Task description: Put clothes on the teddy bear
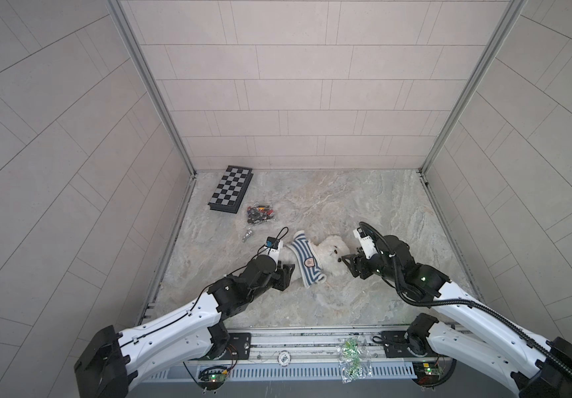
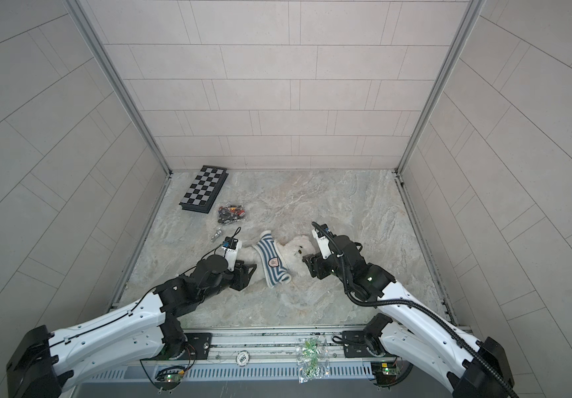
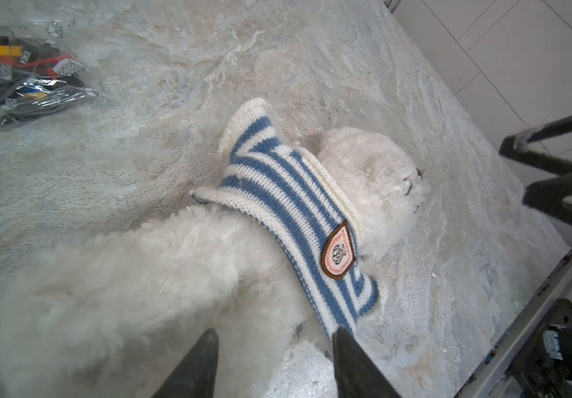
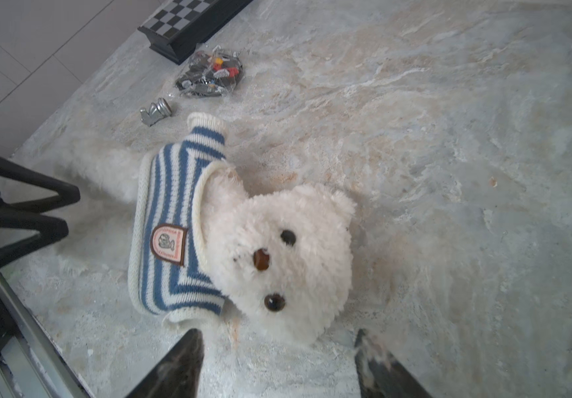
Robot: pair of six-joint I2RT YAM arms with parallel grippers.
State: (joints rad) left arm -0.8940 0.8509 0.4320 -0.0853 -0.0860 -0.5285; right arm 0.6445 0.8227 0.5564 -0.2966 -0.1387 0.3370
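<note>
Marbled stone-look surface [image 1: 363, 206], and the fluffy white teddy bear [image 4: 288, 248] is lying face-up on it with a blue-and-white striped knit sweater [image 4: 170, 206] over its torso. The left claw [image 3: 276, 330] is spread apart at the bear's legs and the right claw [image 4: 277, 331] is wide apart by the bear's head. Neither is gripping anything.

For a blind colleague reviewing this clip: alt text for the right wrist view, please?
A fluffy white teddy bear lies face up on a marbled table, a blue-and-white striped sweater with a badge around its neck and chest. The right gripper, jaws open, holds nothing near its head.
</note>
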